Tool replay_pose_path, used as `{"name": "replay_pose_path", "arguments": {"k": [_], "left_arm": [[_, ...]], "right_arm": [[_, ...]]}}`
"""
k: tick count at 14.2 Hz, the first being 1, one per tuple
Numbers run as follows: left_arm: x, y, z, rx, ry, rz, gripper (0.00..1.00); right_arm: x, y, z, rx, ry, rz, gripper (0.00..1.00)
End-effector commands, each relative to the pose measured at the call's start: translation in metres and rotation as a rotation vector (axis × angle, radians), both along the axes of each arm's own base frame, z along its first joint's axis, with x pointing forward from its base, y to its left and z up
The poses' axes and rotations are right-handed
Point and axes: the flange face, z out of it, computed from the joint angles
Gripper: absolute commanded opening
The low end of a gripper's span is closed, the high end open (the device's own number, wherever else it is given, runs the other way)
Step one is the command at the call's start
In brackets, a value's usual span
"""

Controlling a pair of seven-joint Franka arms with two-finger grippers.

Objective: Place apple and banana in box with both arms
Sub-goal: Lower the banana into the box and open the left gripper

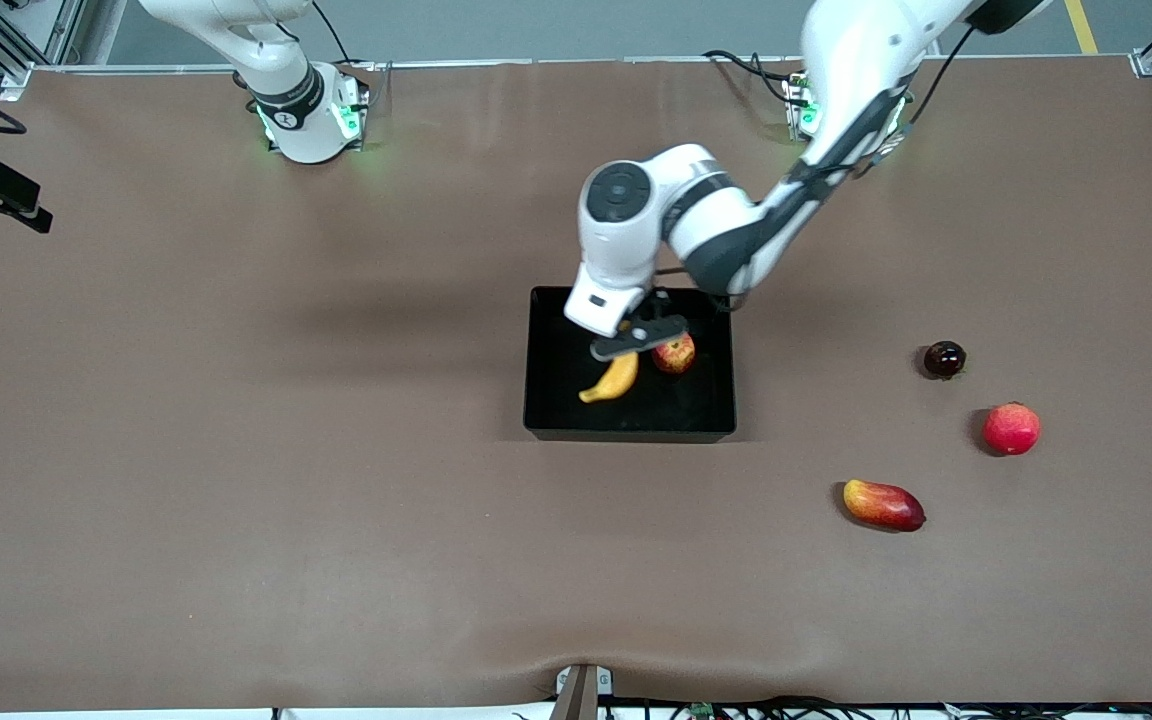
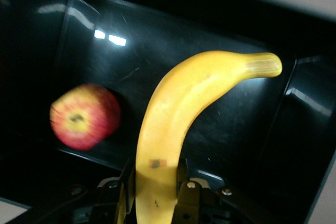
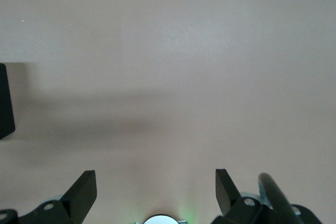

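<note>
The black box point(image 1: 696, 410) sits mid-table. The apple point(image 1: 674, 353), red with yellow streaks, lies inside it, toward the robots' bases. My left gripper point(image 1: 636, 340) hangs over the box, shut on one end of the yellow banana point(image 1: 613, 380). The banana's free end slants down into the box beside the apple. In the left wrist view the banana point(image 2: 178, 114) rises from between the fingers of the left gripper point(image 2: 156, 174), with the apple point(image 2: 84, 116) on the box floor point(image 2: 236, 124). The right gripper point(image 3: 156, 182) is open over bare brown table, and the right arm point(image 1: 286, 90) waits near its base.
Three loose fruits lie toward the left arm's end of the table: a dark round fruit point(image 1: 944, 359), a plain red round fruit point(image 1: 1011, 428) and a red-yellow mango-like fruit point(image 1: 883, 504) nearest the front camera. A dark shape point(image 3: 5, 100) shows at the right wrist view's edge.
</note>
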Motion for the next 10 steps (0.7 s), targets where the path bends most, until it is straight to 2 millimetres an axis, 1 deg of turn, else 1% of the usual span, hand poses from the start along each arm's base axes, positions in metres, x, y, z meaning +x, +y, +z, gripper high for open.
{"name": "replay_pose_path", "arguments": {"k": [1,2,4,5,7,8,9,10], "left_arm": [[0.003,-0.009,-0.026,-0.017,-0.025,0.007,0.00],[0.001,-0.014,-0.035,-0.037,-0.019,0.001,0.00],[0.001,-0.014,-0.053,-0.033,-0.001,-0.004,0.00],[0.004,-0.015,-0.059,-0.035,0.006,0.000,0.00],[0.007,-0.014,-0.060,-0.037,0.007,0.004,0.00],[0.006,-0.014,-0.065,-0.035,0.016,0.006,0.03],[0.009,-0.015,-0.063,-0.040,0.011,0.009,0.30],[0.014,-0.015,-0.057,-0.048,0.002,0.014,0.87]], "right_arm": [[-0.004,-0.004,0.004,0.010,-0.011,0.005,1.00],[-0.004,-0.004,0.004,0.010,-0.008,0.004,1.00],[-0.006,-0.007,0.004,0.009,-0.003,0.000,1.00],[-0.005,-0.005,0.004,0.010,-0.006,0.003,1.00],[-0.004,0.005,0.005,0.010,-0.009,0.020,1.00],[-0.005,0.003,0.005,0.010,-0.008,0.017,1.00],[-0.005,-0.003,0.004,0.010,-0.007,0.006,1.00],[-0.005,-0.006,0.004,0.010,-0.007,0.001,1.00]]}}
